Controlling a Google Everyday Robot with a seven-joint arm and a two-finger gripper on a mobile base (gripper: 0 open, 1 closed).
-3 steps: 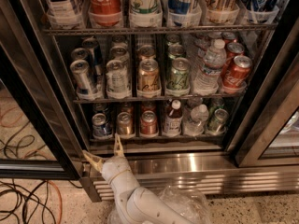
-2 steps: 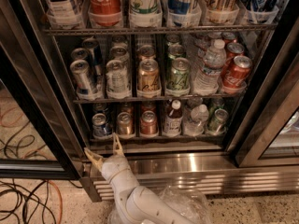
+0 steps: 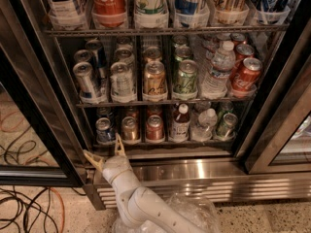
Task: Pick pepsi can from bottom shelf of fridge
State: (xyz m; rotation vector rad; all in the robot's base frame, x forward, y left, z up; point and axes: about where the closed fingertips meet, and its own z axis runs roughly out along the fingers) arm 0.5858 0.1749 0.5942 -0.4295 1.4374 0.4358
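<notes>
Gripper open and empty, low and left of centre, at the foot of the fridge [image 3: 204, 171].

Your gripper [image 3: 103, 149] has its two fingers [image 3: 92, 158] spread wide in a V, one pointing left and the other up at the front edge of the bottom shelf [image 3: 167, 143]. You cannot tell whether that tip touches the edge. The pepsi can [image 3: 103, 129] stands upright at the shelf's left end, just above the gripper and beside a gold can [image 3: 129, 128].

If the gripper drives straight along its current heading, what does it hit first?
Probably the pepsi can at the left front of the bottom shelf; the open gripper sits just below it, pointing up and in. Depth is unclear, so the shelf's front edge might come first.
</notes>
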